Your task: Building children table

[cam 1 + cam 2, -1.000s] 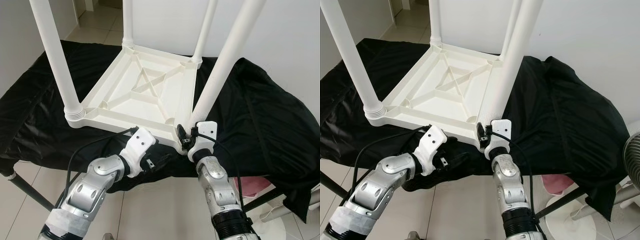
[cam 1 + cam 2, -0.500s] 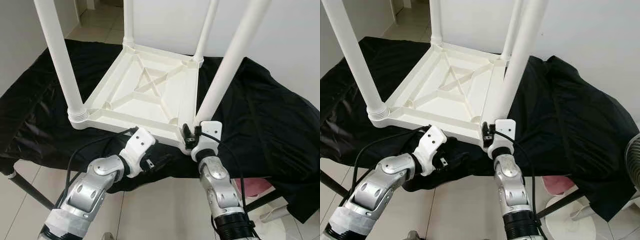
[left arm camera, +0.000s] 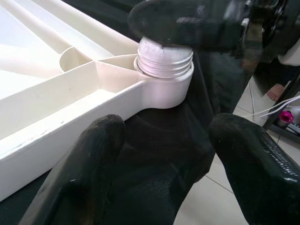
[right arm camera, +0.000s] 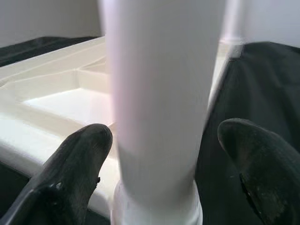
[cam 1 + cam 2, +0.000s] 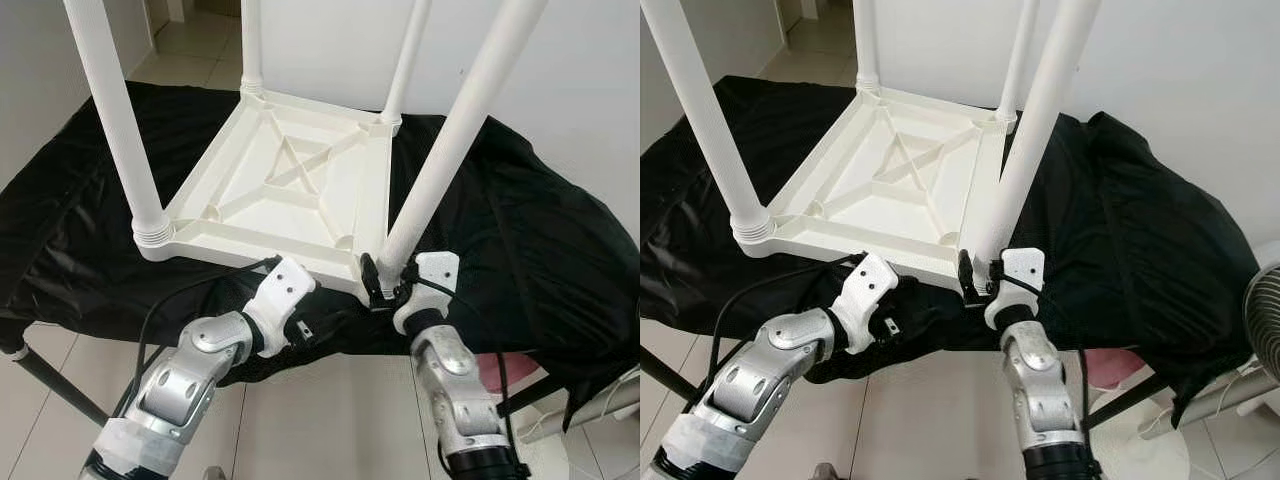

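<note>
A white plastic children's table [image 5: 290, 185] lies upside down on a black cloth [image 5: 520, 230], its legs pointing up. My right gripper [image 5: 383, 283] is at the foot of the near right leg [image 5: 450, 150], open, with one black finger on each side of the leg [image 4: 159, 93]. That leg sits in its threaded socket [image 3: 165, 61] at the table's corner. My left gripper [image 5: 318, 325] is open, low against the cloth just under the table's near edge [image 3: 70, 117], holding nothing.
The cloth covers a stand with black legs [image 5: 50, 380] over a tiled floor. A white wall is behind. A fan [image 5: 1265, 320] stands at the right, and something pink [image 5: 1105, 365] lies under the cloth's edge.
My right wrist has swung to the right around the foot of the near right leg. The left arm has hardly moved.
</note>
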